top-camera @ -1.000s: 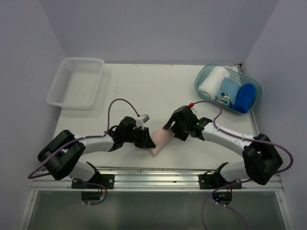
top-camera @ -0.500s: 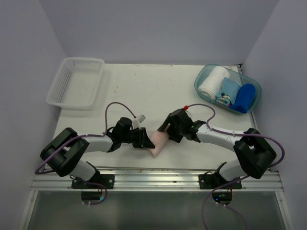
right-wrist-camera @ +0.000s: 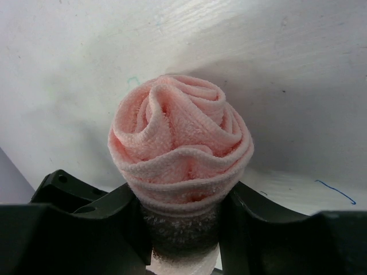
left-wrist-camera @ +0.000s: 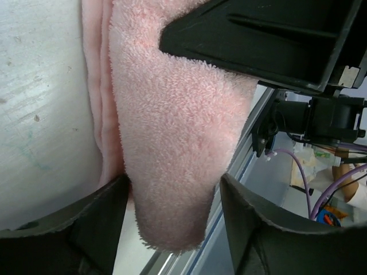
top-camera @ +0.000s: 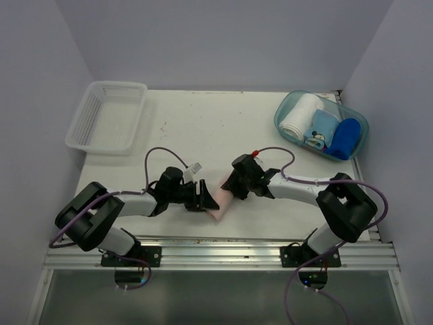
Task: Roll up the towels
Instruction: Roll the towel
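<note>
As the royal blue cloth towel (top-camera: 345,139) already sits rolled, the pale pink terry towel (right-wrist-camera: 180,143) looks nearly done: a tight roll, right pincer (right-wrist-camera: 182,226) clamped on it; whether the left pincer (left-wrist-camera: 174,192) grips it, cannot tell.

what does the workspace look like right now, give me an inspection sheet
surface: white table, a few faint marks
job's things: pink towel rolled, near the front edge between the arms; blue towel in the tub
clutter: white towel and printed cloth in the same tub; basket at the far left
grippers: right gripper shut on one end of the pink towel; left gripper astride the other end, grip unclear
cables: purple cables loop above both arms, off the towel
surroundings: lavender walls; metal rail along the near edge
</note>
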Available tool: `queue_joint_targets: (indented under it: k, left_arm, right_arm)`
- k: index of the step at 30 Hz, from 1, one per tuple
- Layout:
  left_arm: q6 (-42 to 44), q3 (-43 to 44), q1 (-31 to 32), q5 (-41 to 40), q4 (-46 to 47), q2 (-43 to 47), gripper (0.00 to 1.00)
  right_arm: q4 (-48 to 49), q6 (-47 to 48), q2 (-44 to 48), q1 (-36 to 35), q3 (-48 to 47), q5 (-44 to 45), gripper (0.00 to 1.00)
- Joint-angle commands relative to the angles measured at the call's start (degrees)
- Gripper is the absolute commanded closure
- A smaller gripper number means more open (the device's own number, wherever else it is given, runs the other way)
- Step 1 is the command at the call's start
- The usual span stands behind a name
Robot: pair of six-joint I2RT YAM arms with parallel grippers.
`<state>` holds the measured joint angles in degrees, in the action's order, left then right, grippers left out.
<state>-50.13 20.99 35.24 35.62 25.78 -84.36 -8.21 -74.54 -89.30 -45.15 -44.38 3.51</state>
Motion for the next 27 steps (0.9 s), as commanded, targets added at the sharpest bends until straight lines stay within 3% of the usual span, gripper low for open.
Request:
queue_joint_targets:
  k: [1, 4, 10, 16, 19, 20, 23, 27]
  left_arm:
    - [2.0, 1.3, -0.5, -2.0, -4.3, 3.3, 0.3]
    - [5.0, 2.9, -0.5, -4.3, -10.0, 6.6, 0.27]
    - [16.2, 8.5, -0.5, -15.6, -27.8, 13.9, 0.27]
    - [23.1, 13.5, 0.7, -22.5, -32.8, 16.9, 0.19]
    - [24.2, 16.2, 5.8, -26.6, -33.9, 15.7, 0.14]
    - [24.9, 18.2, 10.2, -30.9, -34.6, 15.2, 0.1]
    - [25.1, 20.0, 16.8, -35.2, -35.3, 12.7, 0.09]
    - [24.7, 19.6, 19.2, -35.4, -33.6, 10.7, 0.08]
  right_arm:
    - [-5.8, 1.8, -2.0, -0.7, -5.3, 2.4, 0.6]
    - [-15.2, 4.7, -4.3, -0.7, -11.0, 4.5, 0.62]
    - [-20.5, 6.9, -6.2, -0.7, -15.8, 5.2, 0.62]
    - [-25.1, 7.7, -9.2, -0.7, -19.4, 4.8, 0.63]
    - [-27.0, 7.7, -10.4, -0.7, -21.0, 4.8, 0.63]
    - [-27.6, 7.7, -10.6, -0.7, -21.4, 4.7, 0.63]
    - [-28.1, 7.7, -11.2, -0.7, -22.2, 4.2, 0.63]
    - [-28.8, 7.8, -11.3, -0.7, -23.1, 4.1, 0.62]
